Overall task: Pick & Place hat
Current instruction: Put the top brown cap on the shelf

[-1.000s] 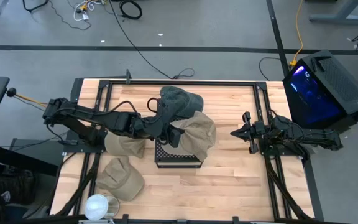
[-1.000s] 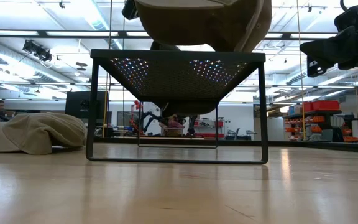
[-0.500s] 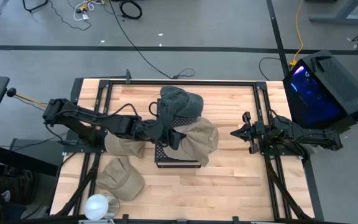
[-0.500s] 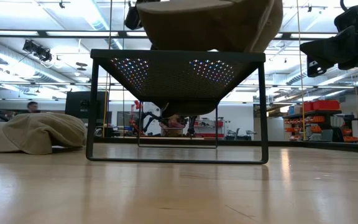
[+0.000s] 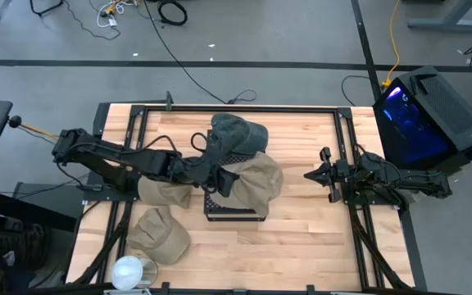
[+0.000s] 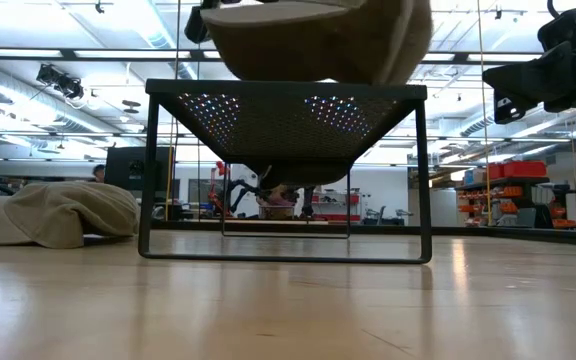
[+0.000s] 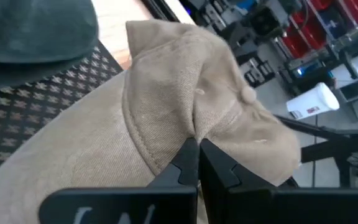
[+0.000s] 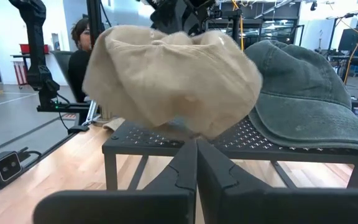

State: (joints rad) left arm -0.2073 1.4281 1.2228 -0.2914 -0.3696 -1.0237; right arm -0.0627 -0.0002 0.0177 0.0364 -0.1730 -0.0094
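my left end effector (image 7: pixel 193 149) is black; tan hat (image 5: pixel 256 182), grey-green hat (image 5: pixel 238 131), black perforated rack (image 6: pixel 286 118), pale wood worktop (image 5: pixel 301 238).

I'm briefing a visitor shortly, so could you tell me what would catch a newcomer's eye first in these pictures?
Most striking is the tan hat held by the shut left end effector over the black mesh stand in the middle of the table. A dark green hat already lies on the stand's far side. Two more tan hats lie on the table's left, and the right end effector waits shut at the right.
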